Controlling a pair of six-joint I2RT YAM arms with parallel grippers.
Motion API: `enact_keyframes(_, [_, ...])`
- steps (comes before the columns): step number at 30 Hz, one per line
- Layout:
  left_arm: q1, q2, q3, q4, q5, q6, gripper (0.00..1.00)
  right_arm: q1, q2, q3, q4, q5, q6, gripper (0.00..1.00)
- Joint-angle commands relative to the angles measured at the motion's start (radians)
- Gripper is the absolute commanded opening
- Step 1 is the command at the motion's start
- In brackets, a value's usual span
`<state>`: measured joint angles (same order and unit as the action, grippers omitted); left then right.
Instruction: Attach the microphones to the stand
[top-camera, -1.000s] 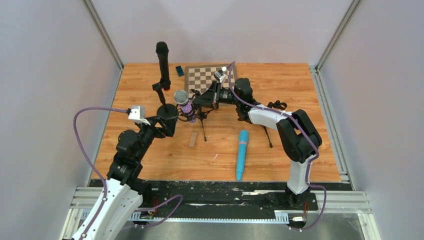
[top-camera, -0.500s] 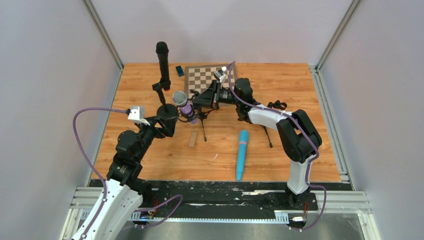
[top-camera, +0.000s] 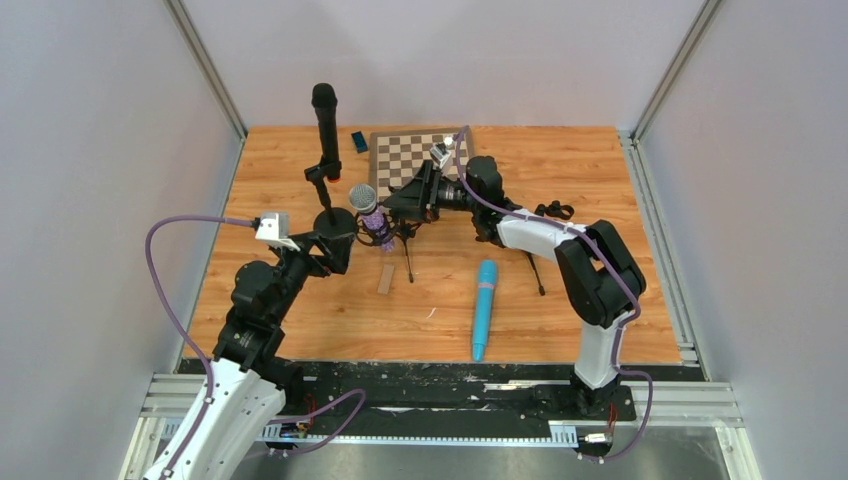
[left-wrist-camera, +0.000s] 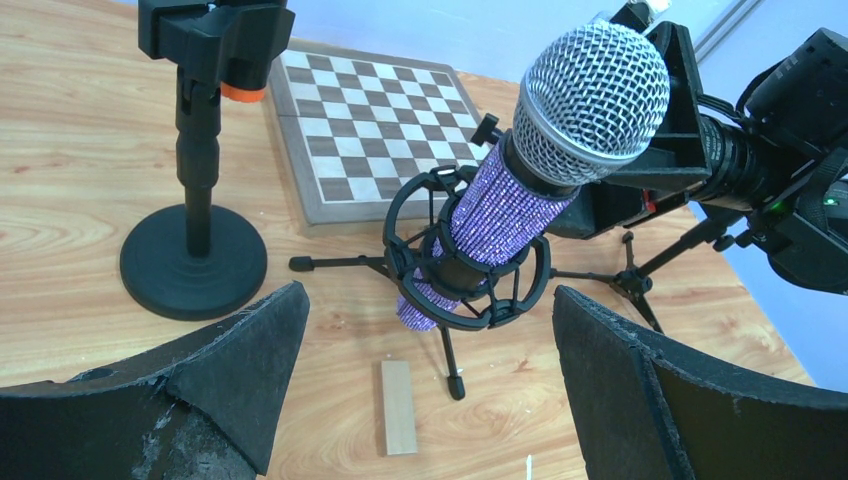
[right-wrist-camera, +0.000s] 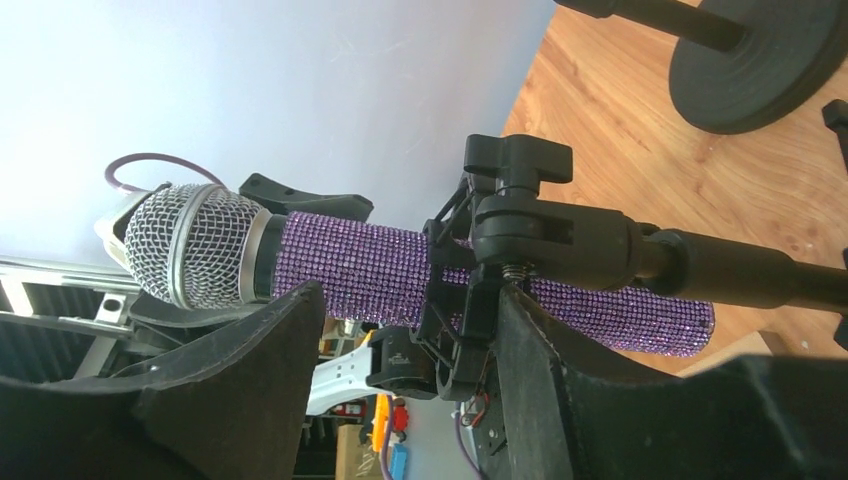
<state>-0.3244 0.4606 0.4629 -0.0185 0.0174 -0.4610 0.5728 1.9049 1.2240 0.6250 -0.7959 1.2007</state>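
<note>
Purple microphone (right-wrist-camera: 350, 260) spans right gripper's (right-wrist-camera: 408, 300) parted jaws.

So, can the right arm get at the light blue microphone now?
Probably yes: the light blue microphone lies flat on the table near that arm's base, nothing over it, and the right gripper is open.

Bright, even light falls from above; shadows on the wooden table (top-camera: 400, 320) are soft and short. The silver grille (left-wrist-camera: 595, 90) glints faintly. Wrist views bend outward at their edges.
</note>
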Motion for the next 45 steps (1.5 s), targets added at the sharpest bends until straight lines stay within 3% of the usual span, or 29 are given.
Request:
enact_keyframes(1, [0.005, -0.011, 0.017, 0.023, -0.011, 0.018, 1.00, -0.005, -0.093, 0.006, -0.038, 0.038, -0.086, 0.62])
enact_keyframes(11, [0.004, -0.011, 0.016, 0.023, -0.010, 0.018, 1.00, -0.006, -0.130, -0.009, -0.240, 0.091, -0.244, 0.65])
enact_keyframes(29, [0.004, -0.027, 0.019, -0.003, -0.012, 0.024, 1.00, -0.029, -0.141, -0.026, -0.280, 0.123, -0.285, 0.68])
enact_keyframes(38, [0.004, -0.048, 0.026, -0.008, -0.010, 0.031, 1.00, -0.092, -0.190, 0.036, -0.458, 0.237, -0.463, 0.68])
enact_keyframes(45, [0.004, -0.074, 0.067, -0.039, 0.015, 0.027, 1.00, -0.099, -0.280, 0.107, -0.663, 0.417, -0.679, 0.68])
